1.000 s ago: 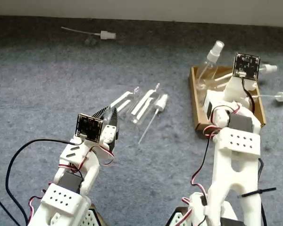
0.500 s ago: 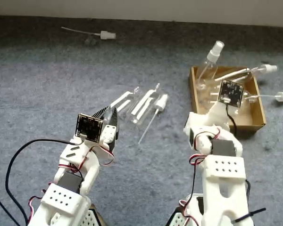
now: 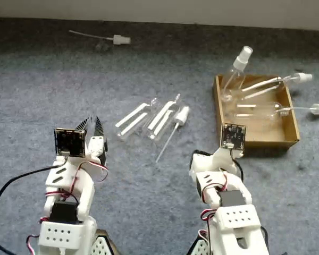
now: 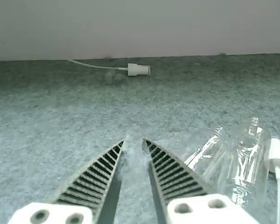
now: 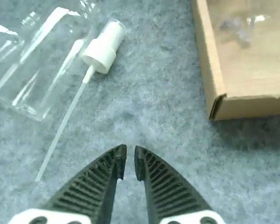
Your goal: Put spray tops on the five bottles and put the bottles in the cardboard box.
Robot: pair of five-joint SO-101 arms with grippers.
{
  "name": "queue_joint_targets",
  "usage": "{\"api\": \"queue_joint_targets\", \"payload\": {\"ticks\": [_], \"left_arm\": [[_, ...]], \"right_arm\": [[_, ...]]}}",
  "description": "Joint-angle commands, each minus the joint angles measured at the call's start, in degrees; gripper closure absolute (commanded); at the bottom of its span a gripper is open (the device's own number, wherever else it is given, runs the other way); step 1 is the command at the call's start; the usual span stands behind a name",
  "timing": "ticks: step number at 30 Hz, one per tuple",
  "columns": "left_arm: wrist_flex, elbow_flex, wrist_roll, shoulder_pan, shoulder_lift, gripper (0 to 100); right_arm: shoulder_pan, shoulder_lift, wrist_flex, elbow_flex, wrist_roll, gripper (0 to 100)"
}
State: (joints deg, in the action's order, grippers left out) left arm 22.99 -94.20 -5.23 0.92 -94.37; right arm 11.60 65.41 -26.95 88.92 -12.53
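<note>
Two clear bottles (image 3: 133,119) (image 3: 162,119) without tops lie side by side on the grey carpet, and a white spray top (image 3: 179,116) with its long tube rests beside them. The cardboard box (image 3: 219,114) at the right holds three bottles with tops; one (image 3: 236,69) leans out over its far corner. My left gripper (image 3: 93,125) sits left of the loose bottles (image 4: 242,158), slightly open and empty (image 4: 134,142). My right gripper (image 5: 130,156) is shut and empty over the carpet, between the spray top (image 5: 102,46) and the box's near corner (image 5: 210,60).
A second spray top (image 3: 117,39) with its tube lies far back by the wall, also ahead of the left gripper as the far spray top (image 4: 139,70). Open carpet stretches to the left and between the bottles and the box.
My right arm has drawn back out of the box toward the near side. My left arm has swung left, away from the loose bottles.
</note>
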Motion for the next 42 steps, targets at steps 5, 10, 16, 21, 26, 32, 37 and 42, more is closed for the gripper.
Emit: {"api": "queue_joint_targets", "payload": {"ticks": [5,10,16,21,26,32,37,42], "left_arm": [[33.05,18.51,-0.09,7.25,-8.22,99],[36.92,17.01,-0.09,9.98,-9.98,99],[38.77,9.10,-0.09,10.42,-9.98,99],[38.68,2.33,-0.09,10.33,-9.98,99],[38.77,-2.86,-0.35,10.24,-9.98,99],[44.48,-2.86,-0.44,9.98,-9.98,99],[51.16,-2.86,-0.18,7.52,-9.98,99],[52.48,-2.86,-0.09,1.63,-9.98,99]], "right_arm": [[1.01,19.74,-2.24,-0.22,1.23,99.3],[1.01,31.25,-11.30,-0.31,4.66,99.3],[0.92,39.96,-16.92,1.80,5.63,99.3],[0.75,39.78,-19.38,4.44,5.71,99.1],[0.75,39.87,-19.82,8.40,5.71,98.8],[0.75,39.87,-24.13,14.55,5.54,98.8],[0.75,39.87,-35.47,14.64,5.63,98.8],[-1.89,39.87,-41.80,14.64,5.71,98.8]]}}
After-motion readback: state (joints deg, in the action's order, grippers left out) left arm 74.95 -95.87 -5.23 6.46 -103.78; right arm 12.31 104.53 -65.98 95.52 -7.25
